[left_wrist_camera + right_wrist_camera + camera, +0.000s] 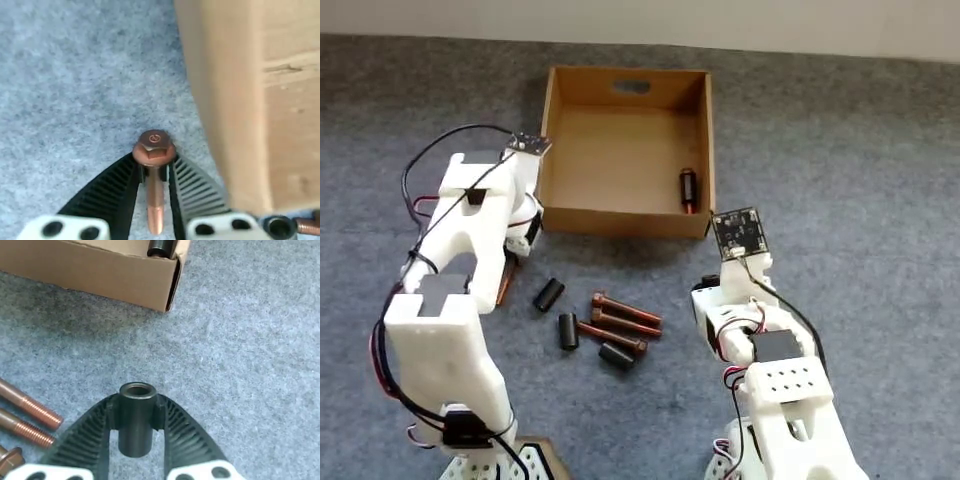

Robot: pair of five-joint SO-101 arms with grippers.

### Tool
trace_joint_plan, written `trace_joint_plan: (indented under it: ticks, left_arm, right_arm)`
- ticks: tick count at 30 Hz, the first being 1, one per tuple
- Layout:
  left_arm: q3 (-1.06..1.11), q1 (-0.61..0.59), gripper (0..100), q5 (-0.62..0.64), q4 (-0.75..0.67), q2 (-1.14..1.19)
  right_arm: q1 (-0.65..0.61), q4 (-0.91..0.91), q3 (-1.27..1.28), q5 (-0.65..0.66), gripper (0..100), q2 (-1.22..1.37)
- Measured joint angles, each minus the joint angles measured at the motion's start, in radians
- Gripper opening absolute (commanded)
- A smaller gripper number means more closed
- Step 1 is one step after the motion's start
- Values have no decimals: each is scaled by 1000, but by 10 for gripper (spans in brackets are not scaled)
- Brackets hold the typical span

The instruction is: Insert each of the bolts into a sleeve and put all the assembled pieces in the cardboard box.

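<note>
while the left gripper (155,172) is clamped on a bolt (154,150) just beside the cardboard box (620,218) and the right gripper (136,420) is clamped on a sleeve (136,405) over the carpet (250,365), the step looks like mating them. bring bore and threaded tip onto one axis before pushing, with both grips firm.

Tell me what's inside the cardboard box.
One piece lies inside the cardboard box: a black sleeve with copper showing at both ends, against a side wall by the near corner. The near wall hides a thin strip of floor behind it.
</note>
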Motion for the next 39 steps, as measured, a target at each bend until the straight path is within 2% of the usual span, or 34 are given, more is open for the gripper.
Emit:
trace_joint_plan:
  ticks: [7,9,13,18,24,27,33,39]
  left_arm:
    - [66,0,9,0,-9,-83]
    - [130,-5,9,0,-12,-164]
    - [298,6,9,2,-115,-379]
    - [466,8,9,104,-216,-640]
    - [482,21,9,204,-247,-908]
    - [482,68,9,224,-296,-1025]
    - [488,241,9,227,-416,-1235]
    - [493,414,9,229,-511,-1361]
  right_arm:
    - [0,0,0,0,5,0]
    - [0,0,0,0,5,-6]
    - [0,6,0,-34,5,-84]
    - [0,41,-41,-86,5,-269]
    - [0,-18,-60,-91,5,-509]
    - [-2,-149,-6,-91,5,-588]
    - [-75,-466,158,-91,5,-620]
    - [-129,-526,250,-91,5,-626]
